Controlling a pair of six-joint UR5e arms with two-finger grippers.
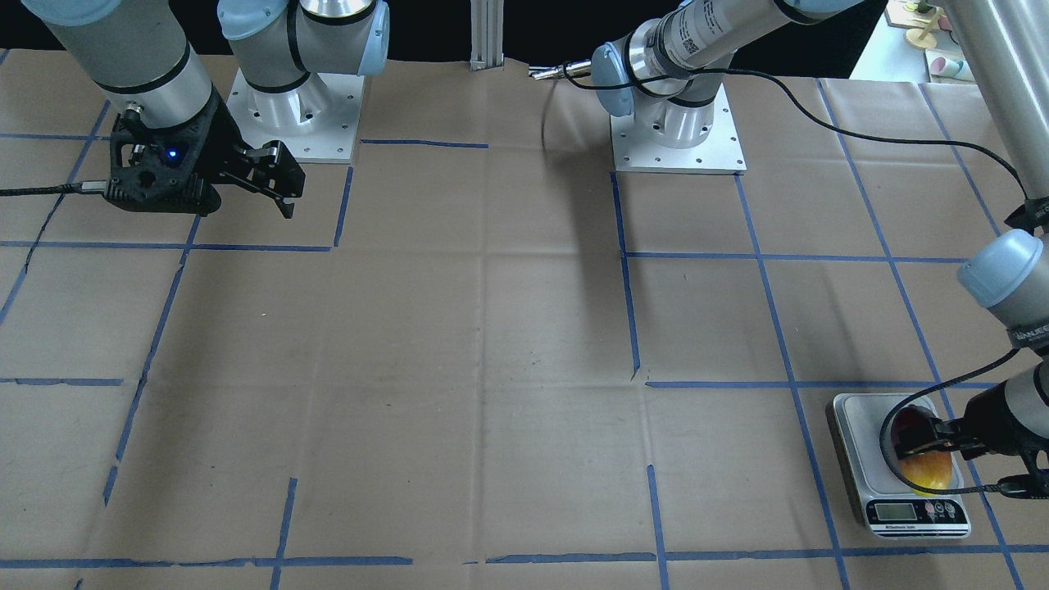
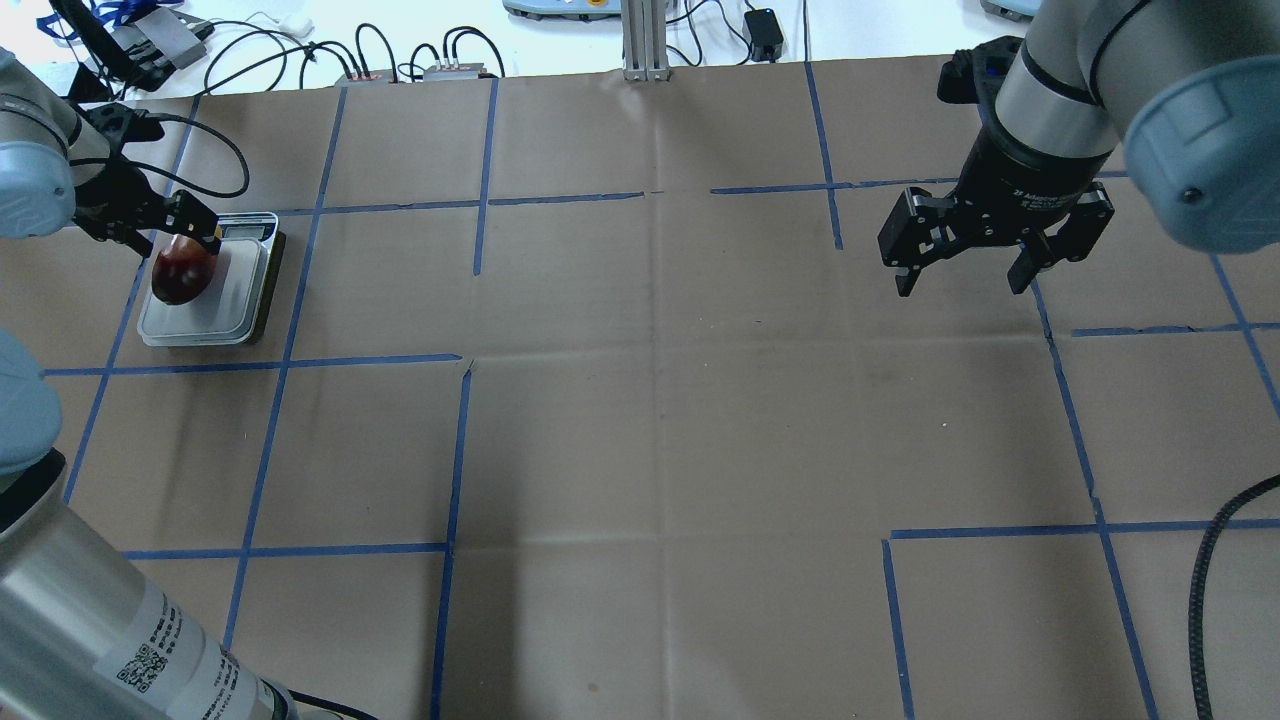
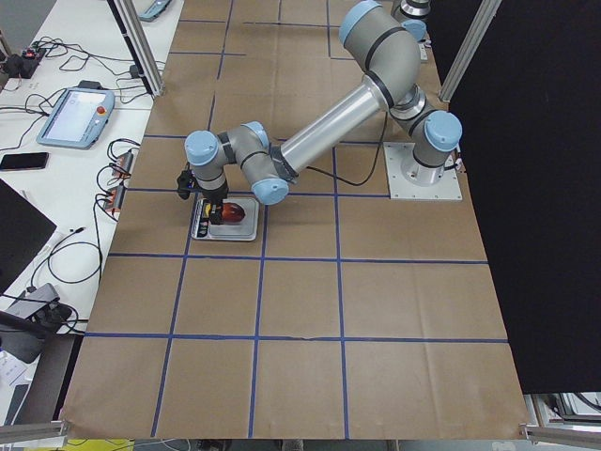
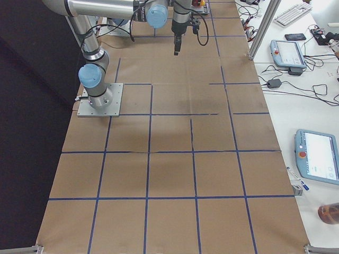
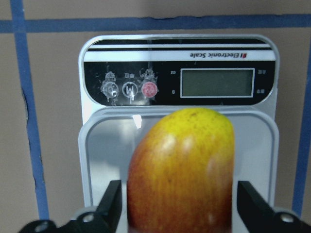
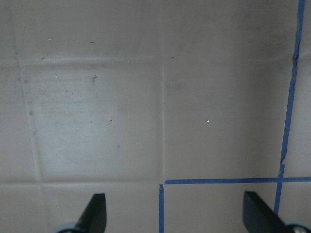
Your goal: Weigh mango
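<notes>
The mango (image 5: 182, 170), red fading to yellow, lies on the platform of a small silver kitchen scale (image 5: 97, 145) at the robot's far left. It also shows in the overhead view (image 2: 180, 278) and the front view (image 1: 930, 471). My left gripper (image 5: 180, 199) straddles the mango's red end with its fingers spread wide. A thin gap shows at one finger (image 5: 112, 201). The gripper looks open. The scale's display (image 5: 217, 82) is blank. My right gripper (image 2: 960, 280) hangs open and empty above the table on the far right, with only brown paper under it (image 6: 172, 208).
The table is covered with brown paper marked by a blue tape grid (image 2: 460, 450). The scale (image 2: 235, 300) sits near the table's left end. Cables and tablets (image 3: 80, 103) lie beyond the table's far edge. The two arm bases (image 1: 676, 123) stand at the robot's side.
</notes>
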